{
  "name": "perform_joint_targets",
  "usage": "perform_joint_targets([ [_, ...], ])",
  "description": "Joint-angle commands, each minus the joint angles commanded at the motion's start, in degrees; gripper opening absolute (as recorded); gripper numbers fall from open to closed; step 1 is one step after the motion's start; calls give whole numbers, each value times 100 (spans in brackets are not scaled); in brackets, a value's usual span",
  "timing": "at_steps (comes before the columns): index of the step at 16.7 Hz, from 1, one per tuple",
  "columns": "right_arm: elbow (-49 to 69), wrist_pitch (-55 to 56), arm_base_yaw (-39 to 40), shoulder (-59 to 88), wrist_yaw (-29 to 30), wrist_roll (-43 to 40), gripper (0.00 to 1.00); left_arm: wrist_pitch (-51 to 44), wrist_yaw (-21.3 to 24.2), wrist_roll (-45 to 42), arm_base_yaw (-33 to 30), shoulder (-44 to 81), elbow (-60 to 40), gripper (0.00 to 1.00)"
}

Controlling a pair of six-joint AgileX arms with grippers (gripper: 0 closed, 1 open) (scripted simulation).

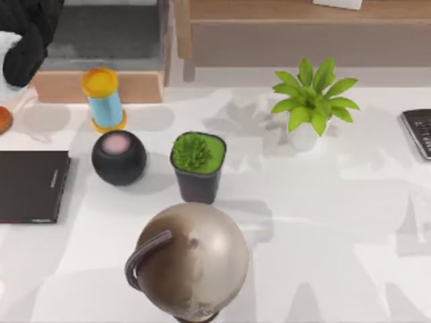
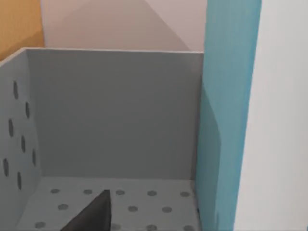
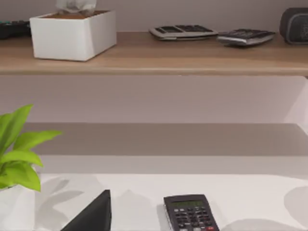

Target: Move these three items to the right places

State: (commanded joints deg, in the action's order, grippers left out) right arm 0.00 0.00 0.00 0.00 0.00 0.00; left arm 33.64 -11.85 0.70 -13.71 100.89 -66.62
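My left arm (image 1: 23, 37) reaches in at the top view's far left corner, beside a grey bin (image 1: 108, 33). In the left wrist view the thick teal book (image 2: 226, 125) with white pages stands upright inside the bin, across from its dotted grey wall (image 2: 115, 110). One dark finger (image 2: 94, 214) of the open left gripper shows, with a gap of bin floor between it and the book. A small orange rounded object (image 1: 3, 120) lies at the table's left edge. The right wrist view has one dark finger (image 3: 94, 216) of the open right gripper above the table, holding nothing.
On the table are a thin black book (image 1: 30, 186), a blue and yellow cylinder (image 1: 103, 99), a black speaker (image 1: 119, 157), a potted green tuft (image 1: 197, 165), a globe (image 1: 192, 259), a leafy plant (image 1: 313, 101) and a calculator (image 1: 419, 131). A wooden shelf (image 3: 154, 55) spans the back.
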Motion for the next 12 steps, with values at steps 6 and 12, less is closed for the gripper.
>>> perform_joint_targets([
  [6, 0, 0, 0, 0, 0, 0, 100, 323, -104, 0, -139, 902, -635, 100],
  [12, 0, 0, 0, 0, 0, 0, 100, 268, -71, 1, -106, 1016, -802, 100],
])
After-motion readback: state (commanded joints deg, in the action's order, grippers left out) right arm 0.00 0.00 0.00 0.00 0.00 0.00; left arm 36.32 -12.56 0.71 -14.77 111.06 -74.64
